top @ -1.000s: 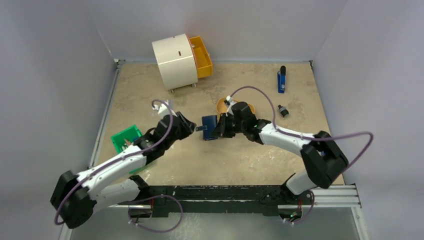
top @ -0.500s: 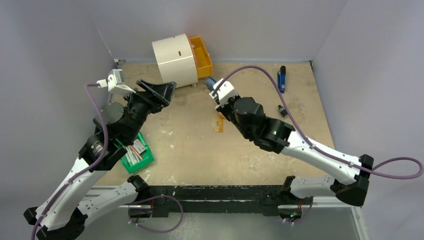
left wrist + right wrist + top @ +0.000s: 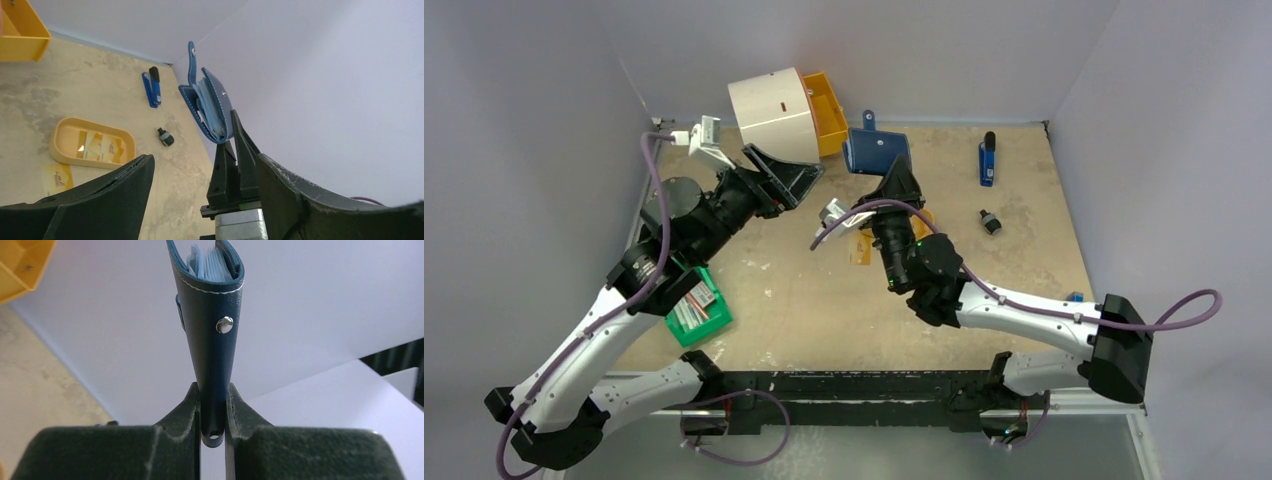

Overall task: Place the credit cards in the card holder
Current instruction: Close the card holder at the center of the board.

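Note:
My right gripper [image 3: 894, 186] is shut on the lower edge of the card holder [image 3: 879, 151], a navy folding wallet, and holds it upright in the air. In the right wrist view the card holder [image 3: 212, 330] stands between the shut fingers of my right gripper [image 3: 212, 390], its grey-blue pockets showing at the top. My left gripper [image 3: 789, 166] is open and empty, raised to the left of the wallet. In the left wrist view, the left gripper [image 3: 205, 159] faces the card holder [image 3: 210, 107]. Credit cards [image 3: 100, 147] lie in an orange oval tray [image 3: 60, 132]. One card [image 3: 56, 177] lies on the table beside it, also in the top view [image 3: 861, 250].
A cream round drawer unit [image 3: 774, 120] with a yellow drawer [image 3: 829, 108] stands at the back. A green box [image 3: 692, 306] lies at the left under the left arm. A blue and black tool [image 3: 987, 160] and a small black and grey part [image 3: 991, 222] lie at the back right.
Both arms have risen from the table. My right gripper lifted the card holder and turned it upright toward the back. My left gripper let go of the wallet's tab, opened and swung up.

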You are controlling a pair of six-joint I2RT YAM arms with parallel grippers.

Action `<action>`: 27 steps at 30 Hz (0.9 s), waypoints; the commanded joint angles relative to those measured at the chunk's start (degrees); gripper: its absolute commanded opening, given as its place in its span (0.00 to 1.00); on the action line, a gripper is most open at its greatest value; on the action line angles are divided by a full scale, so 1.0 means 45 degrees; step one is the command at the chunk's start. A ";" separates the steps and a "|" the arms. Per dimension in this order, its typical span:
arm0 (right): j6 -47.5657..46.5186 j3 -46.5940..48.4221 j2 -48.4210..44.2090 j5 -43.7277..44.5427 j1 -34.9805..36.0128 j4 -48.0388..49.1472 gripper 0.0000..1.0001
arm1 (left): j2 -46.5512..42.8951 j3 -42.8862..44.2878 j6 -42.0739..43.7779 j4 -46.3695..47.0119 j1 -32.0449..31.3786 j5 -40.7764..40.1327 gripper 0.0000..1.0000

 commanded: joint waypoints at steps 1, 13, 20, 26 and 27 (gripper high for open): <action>-0.2739 0.0087 -0.0381 -0.0218 0.0272 0.3660 0.00 | 0.0137 0.0084 -0.0173 0.0983 -0.0060 0.1168 0.74; -0.3653 0.0393 0.0037 -0.0450 0.1084 0.4390 0.00 | 0.0890 0.0401 -0.0113 0.2540 -0.0053 0.1761 0.78; -0.3771 0.0568 0.0161 -0.0450 0.1232 0.4432 0.00 | 0.1637 0.0411 -0.0552 0.3459 -0.0066 0.2818 0.79; -0.3835 0.0662 0.0249 -0.0377 0.1301 0.4418 0.00 | 0.2109 0.0595 -0.0637 0.4167 -0.0077 0.3203 0.80; -0.3836 0.0677 0.0262 -0.0380 0.1306 0.4398 0.00 | 0.2186 0.0648 -0.0629 0.4096 -0.0071 0.3164 0.80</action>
